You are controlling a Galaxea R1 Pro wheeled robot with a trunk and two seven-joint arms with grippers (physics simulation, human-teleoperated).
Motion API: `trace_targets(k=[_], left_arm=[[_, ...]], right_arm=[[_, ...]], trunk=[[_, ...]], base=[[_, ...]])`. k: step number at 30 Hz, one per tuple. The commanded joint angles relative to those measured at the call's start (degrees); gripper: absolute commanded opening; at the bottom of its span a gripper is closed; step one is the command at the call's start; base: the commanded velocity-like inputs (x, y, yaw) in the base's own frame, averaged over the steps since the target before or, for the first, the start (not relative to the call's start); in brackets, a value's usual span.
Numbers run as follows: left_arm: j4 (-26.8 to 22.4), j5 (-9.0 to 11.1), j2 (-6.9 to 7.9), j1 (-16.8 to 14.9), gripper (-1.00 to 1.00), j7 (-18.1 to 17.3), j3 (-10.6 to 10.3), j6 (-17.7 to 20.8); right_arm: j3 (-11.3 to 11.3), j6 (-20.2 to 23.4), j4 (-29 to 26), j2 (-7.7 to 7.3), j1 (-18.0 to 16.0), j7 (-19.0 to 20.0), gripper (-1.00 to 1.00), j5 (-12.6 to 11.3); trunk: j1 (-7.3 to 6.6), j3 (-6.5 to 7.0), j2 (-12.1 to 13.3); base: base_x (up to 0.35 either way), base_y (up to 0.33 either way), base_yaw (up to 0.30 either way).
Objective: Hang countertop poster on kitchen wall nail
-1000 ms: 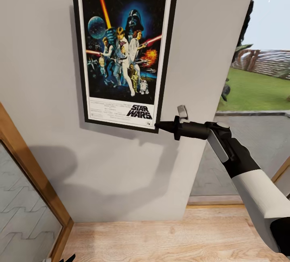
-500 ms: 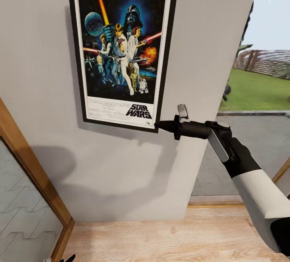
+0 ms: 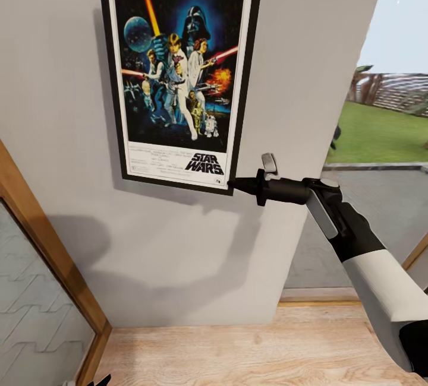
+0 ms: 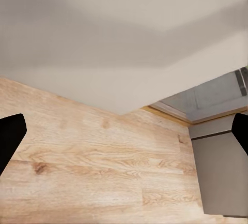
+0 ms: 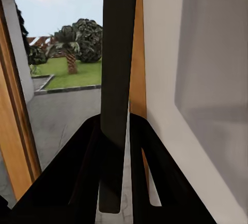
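Right gripper (image 3: 233, 183) still pinches the poster's (image 3: 178, 71) lower corner, poster slightly higher

Even, bright daylight fills the head view, strongest at 3 o'clock where the open garden (image 3: 380, 130) glows. The grey wall (image 3: 309, 47) takes soft-edged shadows: a narrow one along the poster (image 3: 178, 71) from 9 to 6 o'clock, and broad arm shadows lower down toward 7 o'clock. The renders are slightly soft, with no glare. In the left wrist view, a diffuse shadow band crosses the wall above the sharply grained floor (image 4: 103, 167). In the right wrist view, the near dark frame edge (image 5: 118, 79) looks crisp.
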Motion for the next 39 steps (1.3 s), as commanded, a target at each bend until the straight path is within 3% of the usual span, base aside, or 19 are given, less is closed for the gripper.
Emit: trace_targets(k=[1,11,20,25,29,39], left_arm=[[-0.01,0.4,0.0,-0.04,1.0,-0.08,-0.48,-0.34],[-0.01,0.4,0.03,-0.04,1.0,-0.07,-0.48,-0.36],[-0.01,0.4,-0.01,-0.04,1.0,-0.06,-0.48,-0.34],[-0.01,0.4,0.02,-0.04,1.0,-0.06,-0.48,-0.35],[-0.01,0.4,0.02,-0.04,1.0,-0.07,-0.48,-0.36],[-0.01,0.4,0.03,-0.04,1.0,-0.08,-0.48,-0.36]], right_arm=[[0.16,0.79,0.02,-0.06,-0.08,0.03,-1.0,-0.65],[0.14,5.22,-0.84,0.69,-0.81,-0.18,-1.0,-0.59],[0.15,5.81,-0.86,1.27,-1.01,-0.2,-1.0,-0.48],[0.15,5.91,-0.86,1.62,-1.04,-0.16,-1.0,1.54],[0.15,6.02,-0.86,2.78,-1.05,-0.03,-1.0,4.41],[0.09,5.98,-0.85,3.25,-1.06,0.13,-1.0,5.5]], trunk=[[0.03,-0.11,-0.11],[0.03,-0.11,-0.11],[0.03,-0.11,-0.11],[0.03,-0.11,-0.11],[0.03,-0.11,-0.11],[0.03,-0.11,-0.11]], base=[[0.0,0.006,0.0],[0.0,0.001,0.0],[0.0,0.0,0.0],[0.0,0.0,0.0],[0.0,0.0,0.0],[0.0,0.0,0.0]])
